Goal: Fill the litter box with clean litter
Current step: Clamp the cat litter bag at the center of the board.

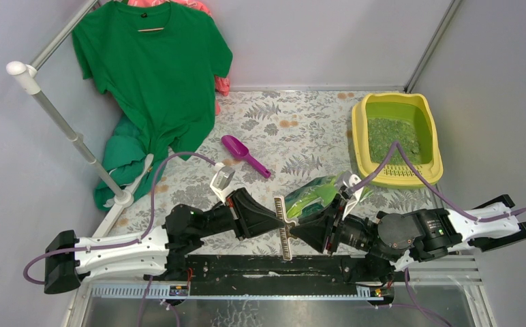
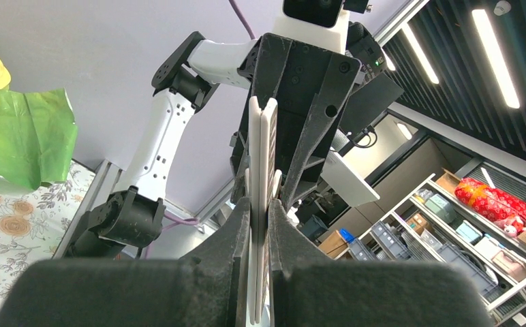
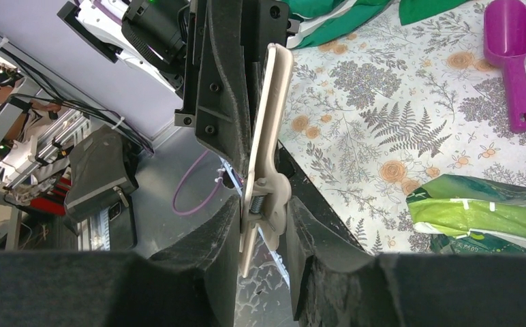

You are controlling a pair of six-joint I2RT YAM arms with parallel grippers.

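The yellow litter box [image 1: 360, 146] stands at the far right with green clean litter [image 1: 393, 136] inside. A green bag [image 1: 315, 196] lies on the floral table between the box and my grippers, also seen as the bag [image 3: 482, 214] in the right wrist view. A long beige bag clip [image 1: 284, 228] hangs upright in the air between the two grippers. My left gripper [image 2: 260, 204] is shut on the clip's [image 2: 264, 150] blades. My right gripper [image 3: 264, 204] faces it, its fingers against both sides of the clip's [image 3: 268, 116] spring end.
A purple scoop [image 1: 244, 155] lies on the table's middle, left of the bag. A green T-shirt [image 1: 155, 75] hangs from a white rack [image 1: 56, 116] at the far left and drapes onto the table. Grey walls close in the left, back and right.
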